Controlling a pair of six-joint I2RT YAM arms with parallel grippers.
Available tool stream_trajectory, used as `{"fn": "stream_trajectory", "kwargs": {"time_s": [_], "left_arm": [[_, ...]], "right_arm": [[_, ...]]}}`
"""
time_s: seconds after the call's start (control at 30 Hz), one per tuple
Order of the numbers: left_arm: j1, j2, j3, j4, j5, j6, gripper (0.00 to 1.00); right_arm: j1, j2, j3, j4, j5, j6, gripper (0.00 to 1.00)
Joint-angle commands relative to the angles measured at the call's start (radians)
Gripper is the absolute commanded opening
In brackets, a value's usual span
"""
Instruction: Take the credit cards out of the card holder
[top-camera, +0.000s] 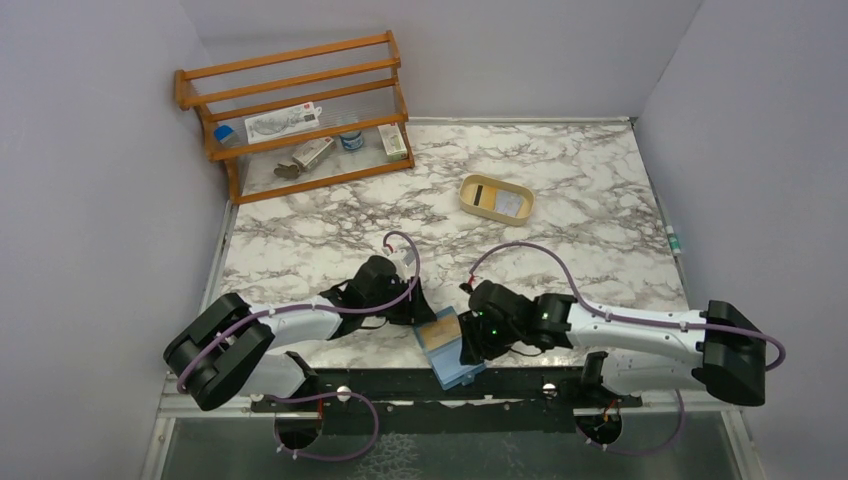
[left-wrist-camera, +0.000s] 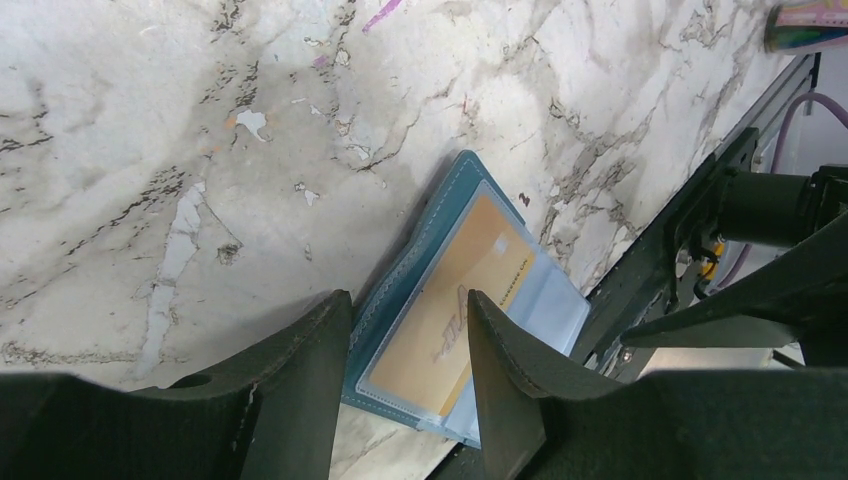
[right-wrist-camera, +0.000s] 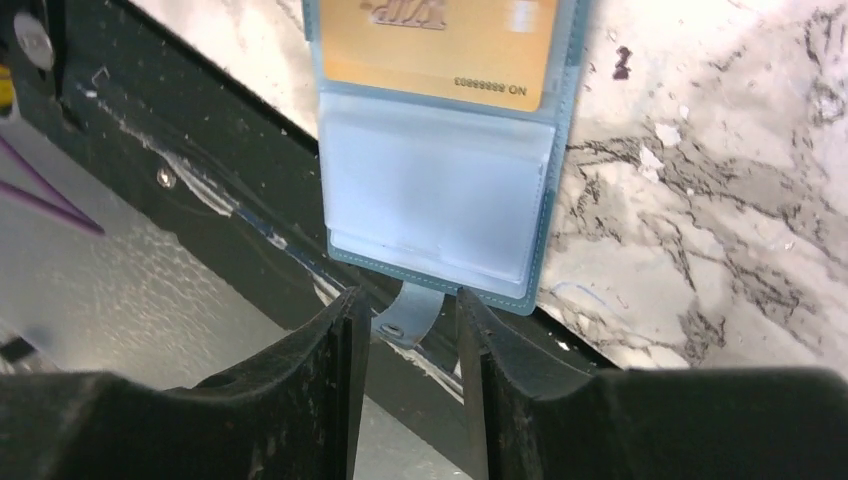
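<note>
Teal-blue leather-like folding card holder (top-camera: 449, 348) lies open at the marble-look table's (top-camera: 600, 210) near edge, tab end overhanging, w/ gold plastic card (left-wrist-camera: 452, 300) in its far sleeve directly under left gripper (left-wrist-camera: 408, 300), jaws part open; right gripper (right-wrist-camera: 407, 300), narrowly parted, straddles snap tab (right-wrist-camera: 412, 312).

Top view: soft, even light from overhead. Marble table (top-camera: 600, 250) bright, no harsh glare. Faint soft shadows beside both arms. Picture sharp but small details tiny; straight lines bend slightly near edges.

Left wrist view: bright, marble slightly washed out, soft grey shadow patches on it. Left gripper (left-wrist-camera: 408, 300) dark and somewhat blurred. Card holder (left-wrist-camera: 400, 290) in focus, faint sheen on clear sleeve.

Right wrist view: right gripper (right-wrist-camera: 408, 300) near-black, little detail. Gold card (right-wrist-camera: 440, 50) print readable. Lower sleeve looks milky, hazy.
</note>
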Motion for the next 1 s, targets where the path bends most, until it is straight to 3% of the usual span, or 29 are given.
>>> {"fn": "stream_trajectory", "kwargs": {"time_s": [0.0,0.13,0.3,0.4,0.5,0.97], "left_arm": [[0.000,0.018,0.008,-0.091,-0.044,0.037,0.48],[0.000,0.015,0.009,-0.100,-0.053,0.040,0.48],[0.000,0.016,0.011,-0.103,-0.052,0.038,0.48],[0.000,0.011,0.010,-0.110,-0.053,0.039,0.48],[0.000,0.010,0.009,-0.112,-0.055,0.039,0.48],[0.000,0.018,0.016,-0.117,-0.051,0.038,0.47]], "right_arm": [[0.044,0.016,0.045,-0.065,0.120,0.093,0.39],[0.150,0.160,0.151,-0.145,0.194,0.098,0.34],[0.224,0.296,0.214,-0.155,0.206,0.139,0.39],[0.244,0.321,0.231,-0.168,0.214,0.159,0.47],[0.254,0.337,0.252,-0.205,0.233,0.161,0.48],[0.262,0.457,0.240,-0.289,0.373,0.170,0.41]]}}
